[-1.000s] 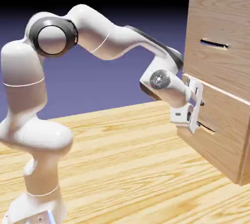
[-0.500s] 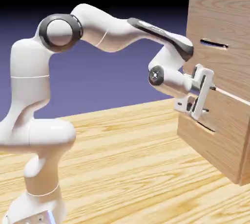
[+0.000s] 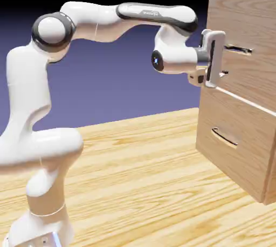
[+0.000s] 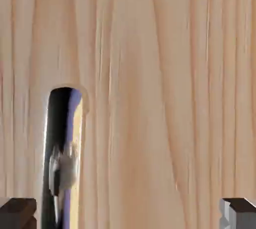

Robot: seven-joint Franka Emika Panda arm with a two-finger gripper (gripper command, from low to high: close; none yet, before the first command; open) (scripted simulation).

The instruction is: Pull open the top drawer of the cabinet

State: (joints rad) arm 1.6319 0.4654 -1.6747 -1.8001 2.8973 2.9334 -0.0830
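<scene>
Looking at the exterior view first: the white arm (image 3: 97, 22) is stretched out level, with the gripper (image 3: 225, 60) pointed straight at the cabinet (image 3: 237, 149). The fingers are spread wide, one above the other, and nothing is pinched between them. The top drawer (image 3: 245, 25) is right in front of the hand, and its thin dark bar handle (image 3: 237, 49) sits by the upper fingertip, pretty much level with it. I can't tell if the finger actually touches the bar from here. Below the hand there's the lower drawer (image 3: 234, 157) with its curved handle (image 3: 224, 137), well clear of the gripper. The cabinet stands on a wooden table (image 3: 135, 186).

Hand view: basically all light wood grain, very close up. The two grey fingertips (image 4: 17, 213) poke in at the bottom corners, far apart, so the grip is wide open. The shiny handle shows as a dark, glossy strip just inside the left fingertip, off-centre, not in the middle of the gap.
</scene>
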